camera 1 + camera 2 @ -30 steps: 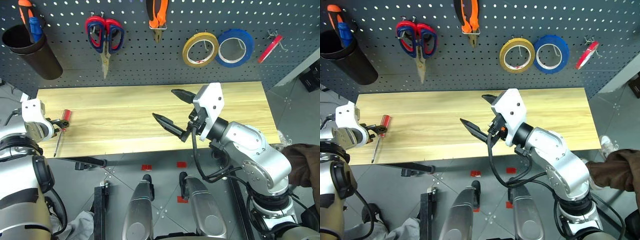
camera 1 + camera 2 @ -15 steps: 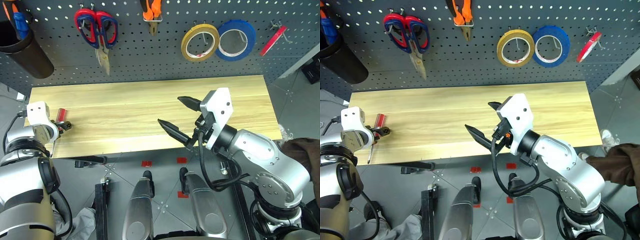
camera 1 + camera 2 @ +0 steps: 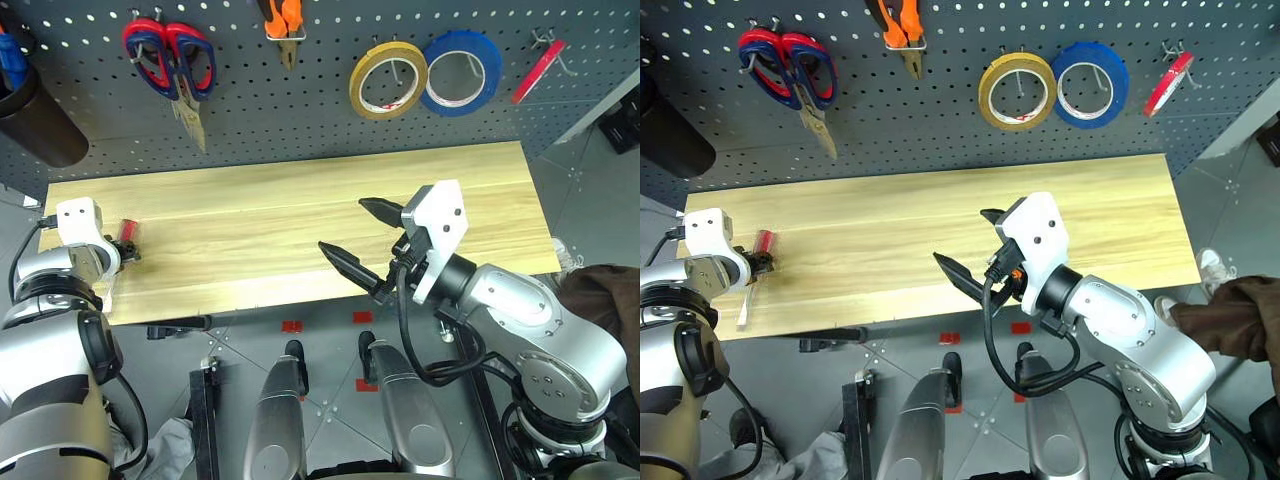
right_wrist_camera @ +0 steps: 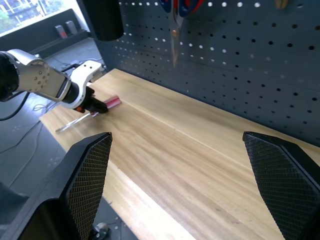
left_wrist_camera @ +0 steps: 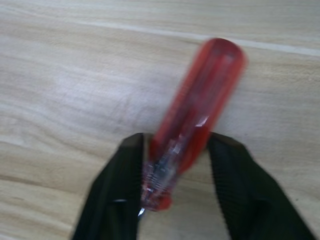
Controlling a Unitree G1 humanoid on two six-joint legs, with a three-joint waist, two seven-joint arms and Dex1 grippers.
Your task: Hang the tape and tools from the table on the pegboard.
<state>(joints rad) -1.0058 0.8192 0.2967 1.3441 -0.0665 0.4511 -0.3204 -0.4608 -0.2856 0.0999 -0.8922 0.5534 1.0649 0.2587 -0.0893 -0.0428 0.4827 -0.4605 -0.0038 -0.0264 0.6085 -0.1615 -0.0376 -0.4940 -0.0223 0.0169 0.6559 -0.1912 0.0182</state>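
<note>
A: The screwdriver [image 5: 192, 120] handle is smeared in the left wrist view, and its metal shaft is cut off behind the gripper fingers [image 5: 117, 200].

B: Yeah, plus the black cup [image 3: 30, 120] above the bench's left end is clipped by the frame, contents barely showing.

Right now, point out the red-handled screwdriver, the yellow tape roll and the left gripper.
screwdriver [image 5: 197, 117]: left wrist view, middle of its clear red handle.
yellow tape roll [image 3: 388, 79]: left eye view, its ring on the pegboard.
left gripper [image 5: 175, 165]: left wrist view, between its fingertips.
</note>
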